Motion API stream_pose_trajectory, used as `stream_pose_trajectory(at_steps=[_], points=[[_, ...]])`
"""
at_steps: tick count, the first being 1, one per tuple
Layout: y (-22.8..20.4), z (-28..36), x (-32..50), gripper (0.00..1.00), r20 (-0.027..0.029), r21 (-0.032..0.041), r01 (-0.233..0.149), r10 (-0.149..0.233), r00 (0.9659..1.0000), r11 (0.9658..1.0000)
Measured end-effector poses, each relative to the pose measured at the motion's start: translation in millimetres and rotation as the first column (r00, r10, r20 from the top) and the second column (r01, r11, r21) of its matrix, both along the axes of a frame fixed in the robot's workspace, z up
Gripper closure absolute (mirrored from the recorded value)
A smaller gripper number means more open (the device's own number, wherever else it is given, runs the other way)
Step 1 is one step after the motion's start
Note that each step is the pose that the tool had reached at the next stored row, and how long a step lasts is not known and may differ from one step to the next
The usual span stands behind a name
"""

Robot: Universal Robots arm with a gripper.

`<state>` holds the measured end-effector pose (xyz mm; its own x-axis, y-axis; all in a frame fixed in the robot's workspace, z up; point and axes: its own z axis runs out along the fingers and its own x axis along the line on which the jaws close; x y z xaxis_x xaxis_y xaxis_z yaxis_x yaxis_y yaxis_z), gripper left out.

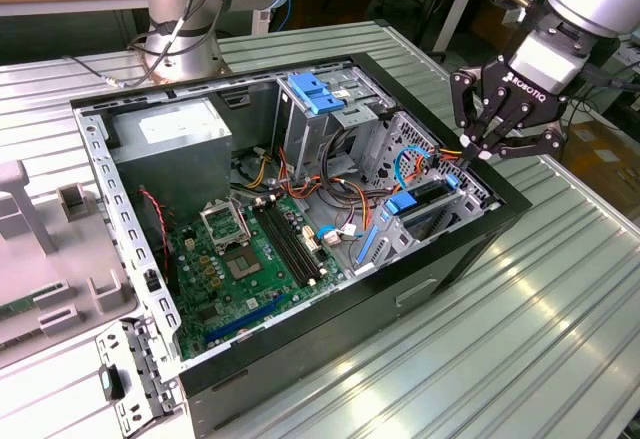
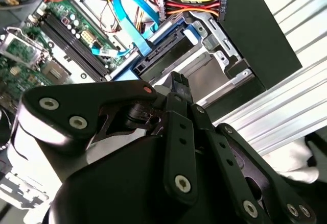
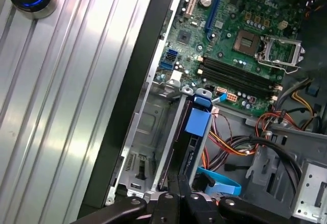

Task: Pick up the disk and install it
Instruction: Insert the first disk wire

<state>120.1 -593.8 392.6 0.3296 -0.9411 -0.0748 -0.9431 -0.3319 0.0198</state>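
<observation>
White lettering on hand (image 1: 476, 150), pwr plug (image 2: 223, 3) print (tiny)

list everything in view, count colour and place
table: 1, silver ribbed, under everything
computer case: 1, black, open, on the table
motherboard: 1, green, case floor
power supply: 1, grey, case corner, exterior view's left
drive cage latch: 1, blue, case's far side
data cable: 1, blue, looped by the disk
disk: 1, dark with blue rail, on edge in the bay, exterior view's right
gripper: 1, black, just above the disk
</observation>
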Motion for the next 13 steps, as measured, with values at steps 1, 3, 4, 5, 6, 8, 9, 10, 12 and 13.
stream_pose_trajectory(at_steps=[1,3,4,5,6,8,9,10,12,13], points=[[0.0,0.0,0.0,0.89,0.0000,0.0000,-0.016,0.016,0.9999,0.9999],[0.0,0.0,0.0,0.89,0.0000,0.0000,-0.044,0.044,0.9990,0.9990],[0.0,0.0,0.0,0.89,0.0000,0.0000,-0.058,0.058,0.9983,0.9983],[0.0,0.0,0.0,0.89,0.0000,0.0000,-0.073,0.073,0.9973,0.9973],[0.0,0.0,0.0,0.89,0.0000,0.0000,-0.088,0.088,0.9961,0.9961],[0.0,0.0,0.0,0.89,0.0000,0.0000,-0.130,0.130,0.9915,0.9915],[0.0,0.0,0.0,0.89,0.0000,0.0000,-0.148,0.148,0.9890,0.9890],[0.0,0.0,0.0,0.89,0.0000,0.0000,-0.166,0.166,0.9861,0.9861],[0.0,0.0,0.0,0.89,0.0000,-0.0001,-0.209,0.209,0.9779,0.9779],[0.0,0.0,0.0,0.89,0.0000,0.0000,-0.227,0.227,0.9739,0.9739]])
